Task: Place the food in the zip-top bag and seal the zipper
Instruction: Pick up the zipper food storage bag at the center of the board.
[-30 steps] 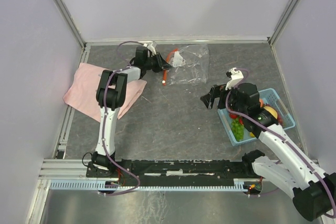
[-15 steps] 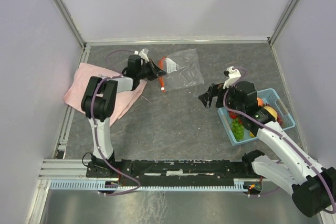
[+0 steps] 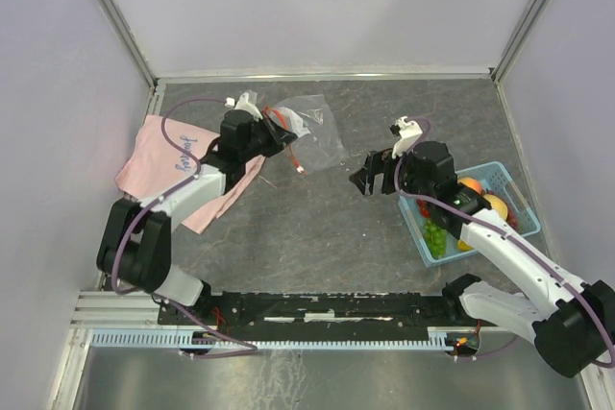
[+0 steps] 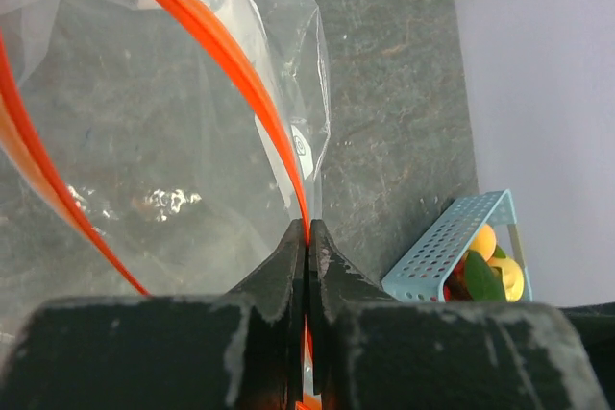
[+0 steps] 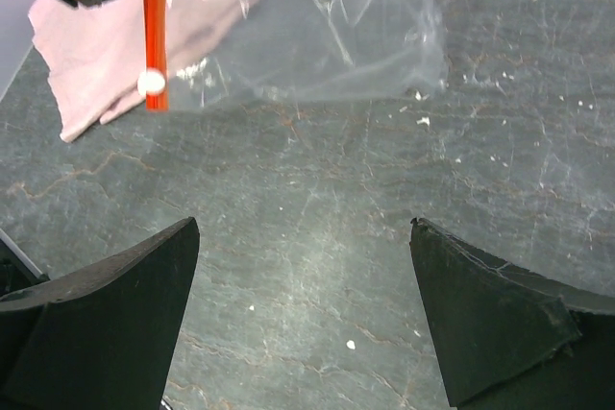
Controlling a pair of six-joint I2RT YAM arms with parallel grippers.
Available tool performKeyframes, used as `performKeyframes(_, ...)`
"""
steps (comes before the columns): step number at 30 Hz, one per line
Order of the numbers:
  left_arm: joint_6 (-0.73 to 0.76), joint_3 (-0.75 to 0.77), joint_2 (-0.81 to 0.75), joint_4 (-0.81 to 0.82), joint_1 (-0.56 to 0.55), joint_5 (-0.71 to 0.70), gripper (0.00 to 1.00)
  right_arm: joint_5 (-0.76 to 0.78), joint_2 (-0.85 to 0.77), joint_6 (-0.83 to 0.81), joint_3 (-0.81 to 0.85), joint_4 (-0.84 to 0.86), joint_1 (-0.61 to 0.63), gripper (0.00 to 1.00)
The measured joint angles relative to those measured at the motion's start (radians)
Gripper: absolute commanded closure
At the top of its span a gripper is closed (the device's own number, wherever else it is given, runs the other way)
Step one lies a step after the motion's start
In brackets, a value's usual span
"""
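Observation:
The clear zip-top bag (image 3: 322, 132) hangs partly lifted off the table at the far middle. My left gripper (image 3: 282, 133) is shut on its orange-red zipper (image 3: 296, 153) at the mouth. In the left wrist view the jaws (image 4: 307, 228) pinch the zipper strip (image 4: 226, 64), and the bag (image 4: 163, 141) hangs open beyond. My right gripper (image 3: 370, 178) is open and empty above bare table, right of the bag. In the right wrist view (image 5: 304, 224) the bag (image 5: 336, 36) and zipper end (image 5: 156, 36) lie ahead. The food (image 3: 469, 201) sits in the basket.
A light-blue basket (image 3: 511, 197) stands at the right, also in the left wrist view (image 4: 452, 247). A pink cloth (image 3: 159, 156) lies at the left under my left arm, also in the right wrist view (image 5: 106, 64). Grey walls enclose the table.
My left arm has drawn back toward the near left, dragging and lifting the bag by its zipper. My right gripper has drifted a little left, toward the bag, still open.

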Motion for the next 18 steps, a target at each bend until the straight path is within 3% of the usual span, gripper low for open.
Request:
performKeyframes(7, 0.102, 0.020, -0.169, -0.291, -0.119, -0.241, 0.97, 0.010, 0.066, -0.006, 0.119, -0.032, 0.033, 0.01)
performKeyframes(18, 0.330, 0.127, -0.186, -0.623, -0.325, -0.450, 0.97, 0.033, 0.192, 0.005, 0.277, -0.111, 0.079, 0.01)
